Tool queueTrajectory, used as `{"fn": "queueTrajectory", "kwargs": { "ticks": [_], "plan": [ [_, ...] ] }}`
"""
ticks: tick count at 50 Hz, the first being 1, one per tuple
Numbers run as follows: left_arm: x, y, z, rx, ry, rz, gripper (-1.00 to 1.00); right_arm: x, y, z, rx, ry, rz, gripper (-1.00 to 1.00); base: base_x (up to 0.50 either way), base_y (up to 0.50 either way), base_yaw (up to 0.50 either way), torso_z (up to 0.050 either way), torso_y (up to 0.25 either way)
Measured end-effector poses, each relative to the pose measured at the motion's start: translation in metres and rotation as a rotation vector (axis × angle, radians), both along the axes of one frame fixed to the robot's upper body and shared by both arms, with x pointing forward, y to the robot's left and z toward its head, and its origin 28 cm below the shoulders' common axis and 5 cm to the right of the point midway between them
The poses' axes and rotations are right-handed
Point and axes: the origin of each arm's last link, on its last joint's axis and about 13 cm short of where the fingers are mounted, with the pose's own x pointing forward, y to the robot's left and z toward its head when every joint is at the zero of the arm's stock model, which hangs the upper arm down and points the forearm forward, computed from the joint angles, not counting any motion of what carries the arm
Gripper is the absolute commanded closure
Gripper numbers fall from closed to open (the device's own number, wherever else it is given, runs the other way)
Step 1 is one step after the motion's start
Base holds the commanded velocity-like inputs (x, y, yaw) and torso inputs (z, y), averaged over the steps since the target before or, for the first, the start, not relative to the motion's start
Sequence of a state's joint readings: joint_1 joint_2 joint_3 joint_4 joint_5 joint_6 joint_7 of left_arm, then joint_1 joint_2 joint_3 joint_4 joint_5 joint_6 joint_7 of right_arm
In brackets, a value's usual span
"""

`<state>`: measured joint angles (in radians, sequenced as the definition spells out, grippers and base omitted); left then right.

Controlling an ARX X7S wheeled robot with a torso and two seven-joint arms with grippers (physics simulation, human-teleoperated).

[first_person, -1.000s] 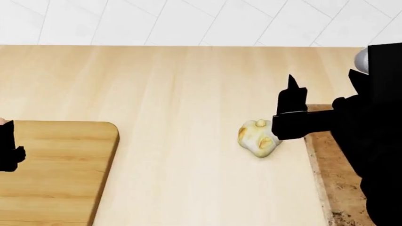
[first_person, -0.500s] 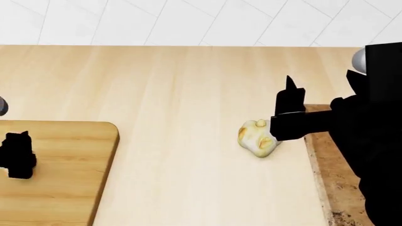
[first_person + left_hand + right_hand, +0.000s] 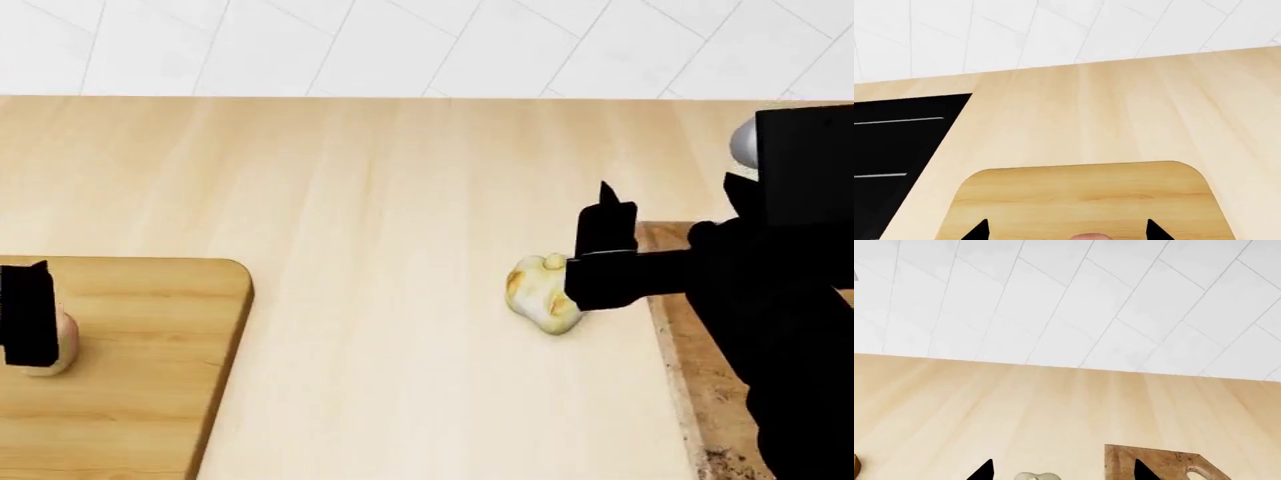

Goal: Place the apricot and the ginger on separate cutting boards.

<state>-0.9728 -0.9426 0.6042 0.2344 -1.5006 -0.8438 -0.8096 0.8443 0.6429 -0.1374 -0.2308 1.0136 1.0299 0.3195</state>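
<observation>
The apricot (image 3: 58,345) lies on the light wood cutting board (image 3: 147,380) at the left. My left gripper (image 3: 24,315) is right over it, open; in the left wrist view the apricot (image 3: 1087,236) sits between the wide-apart fingertips (image 3: 1155,231), touching neither, on the board (image 3: 1081,195). The ginger (image 3: 541,292) lies on the counter, just left of the brown speckled cutting board (image 3: 683,370). My right gripper (image 3: 597,255) is open, above the ginger and a little to its right. In the right wrist view the ginger (image 3: 1031,476) shows between the fingertips (image 3: 984,471), beside the brown board (image 3: 1154,462).
The pale wood counter (image 3: 387,200) runs back to a white tiled wall (image 3: 400,40). A black panel (image 3: 894,150) is set into the counter beyond the light board in the left wrist view.
My left gripper has moved in over the light board, and the apricot now shows resting there, free of the fingers. My right gripper has shifted slightly left, closer onto the ginger.
</observation>
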Motion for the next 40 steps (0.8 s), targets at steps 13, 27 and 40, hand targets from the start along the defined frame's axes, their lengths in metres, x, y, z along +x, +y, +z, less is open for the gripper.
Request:
{"fn": "queueTrajectory", "kwargs": {
  "ticks": [13,27,40],
  "plan": [
    [-0.013,-0.006,0.037,-0.032,-0.094,-0.023,-1.0,0.015,0.013,-0.005,0.034,0.094,0.003,-1.0,0.0,0.0,0.0,0.0,0.0],
    [-0.021,-0.011,0.053,-0.048,-0.155,-0.052,-1.0,0.047,0.031,-0.015,0.013,0.238,0.043,-1.0,0.0,0.0,0.0,0.0,0.0],
    [-0.034,0.001,0.06,-0.058,-0.215,-0.057,-1.0,0.072,0.039,-0.021,-0.045,0.323,0.054,-1.0,0.0,0.0,0.0,0.0,0.0]
  ]
}}
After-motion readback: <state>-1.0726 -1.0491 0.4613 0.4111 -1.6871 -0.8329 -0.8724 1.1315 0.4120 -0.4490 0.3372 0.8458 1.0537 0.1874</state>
